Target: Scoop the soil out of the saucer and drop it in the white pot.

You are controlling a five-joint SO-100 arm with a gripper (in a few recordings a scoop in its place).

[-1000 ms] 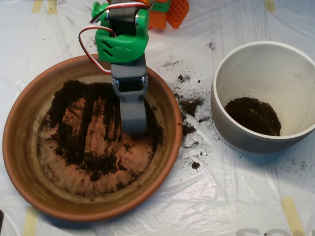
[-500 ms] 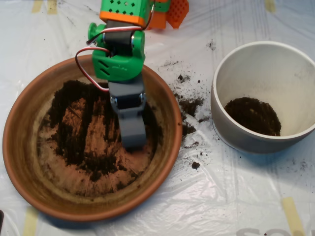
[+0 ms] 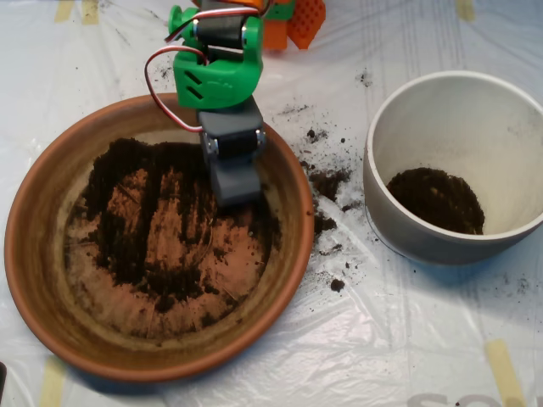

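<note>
The terracotta saucer (image 3: 30,280) fills the left half of the overhead view. Dark soil (image 3: 127,229) lies smeared across its floor, thickest along the upper left and around the middle, with bare orange streaks between. My grey scoop (image 3: 235,185) hangs from the green arm (image 3: 218,80) over the saucer's upper right part, its tip at the soil near the far rim. The white pot (image 3: 405,227) stands at the right, apart from the saucer, with a dark mound of soil (image 3: 437,199) on its bottom.
Spilled soil crumbs (image 3: 327,182) lie on the plastic sheet between saucer and pot, with a few more at the upper middle. Orange arm parts (image 3: 293,21) sit at the top edge. Tape strips (image 3: 505,369) mark the sheet at the lower right.
The scoop first pushed down toward the saucer's middle, then drew back up toward the far rim and now looks shorter. The soil under it is slightly disturbed.
</note>
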